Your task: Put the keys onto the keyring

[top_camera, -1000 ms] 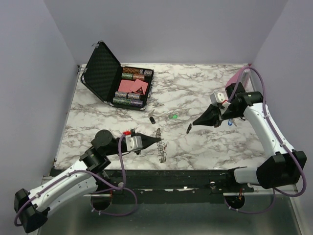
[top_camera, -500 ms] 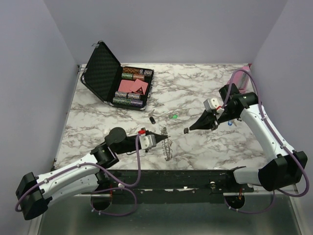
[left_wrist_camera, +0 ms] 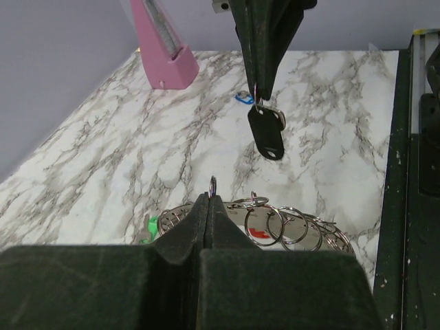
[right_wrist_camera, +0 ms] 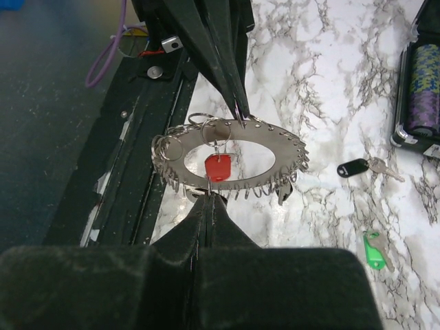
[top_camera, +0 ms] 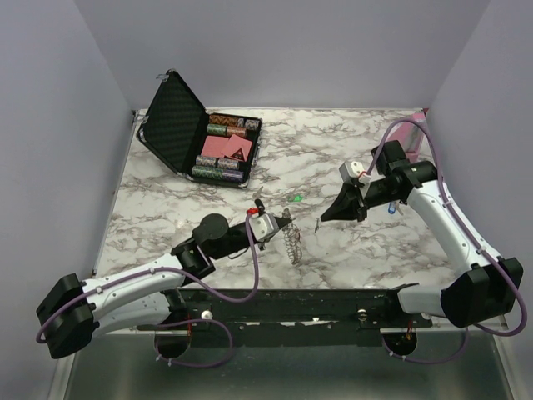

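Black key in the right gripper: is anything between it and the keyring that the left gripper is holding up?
Nothing visible does. The black key hangs from the right gripper, facing the keyring pinched by the left gripper, with only air between. The green key lies aside on the table.

A: Soft, even light comes from above; the marble desk (top_camera: 333, 158) reads bright, with only faint, soft-edged shadows.
B: The overhead view is sharp. In the wrist views the left pincer (left_wrist_camera: 211, 198) and right pincer (right_wrist_camera: 208, 201) blur into dark foreground masses.
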{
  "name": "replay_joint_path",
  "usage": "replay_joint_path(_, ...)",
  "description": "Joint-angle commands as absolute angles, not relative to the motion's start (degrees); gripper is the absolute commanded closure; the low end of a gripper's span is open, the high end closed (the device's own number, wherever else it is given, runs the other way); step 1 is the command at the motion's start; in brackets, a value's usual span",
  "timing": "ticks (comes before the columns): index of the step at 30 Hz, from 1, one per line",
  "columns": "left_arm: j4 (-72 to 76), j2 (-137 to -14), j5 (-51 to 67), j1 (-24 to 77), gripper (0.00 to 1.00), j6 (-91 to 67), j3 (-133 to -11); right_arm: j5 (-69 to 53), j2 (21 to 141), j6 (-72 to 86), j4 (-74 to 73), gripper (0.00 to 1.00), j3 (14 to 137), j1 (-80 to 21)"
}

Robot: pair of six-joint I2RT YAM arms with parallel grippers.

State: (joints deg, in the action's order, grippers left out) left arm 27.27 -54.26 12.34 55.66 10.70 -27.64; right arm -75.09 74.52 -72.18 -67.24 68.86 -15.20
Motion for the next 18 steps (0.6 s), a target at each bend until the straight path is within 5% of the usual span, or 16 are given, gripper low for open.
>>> replay_joint_path(1,37.0,-55.3,8.9,56.7,1.0,6.2,-28.6,-73.1,73.6,-62.7,-60.0,1.0,67.9,-16.1)
replay_joint_path(8,41.7,-58.3,6.3,58.4,1.0,6.1,-27.9,-73.5,73.5,-51.8,-51.7,1.0,66.2,-17.3)
replay_joint_path(18,44.7,-61.3,3.7,59.3,1.0,5.9,-27.4,-74.4,73.7,-56.8,-54.3,1.0,65.6,-18.4)
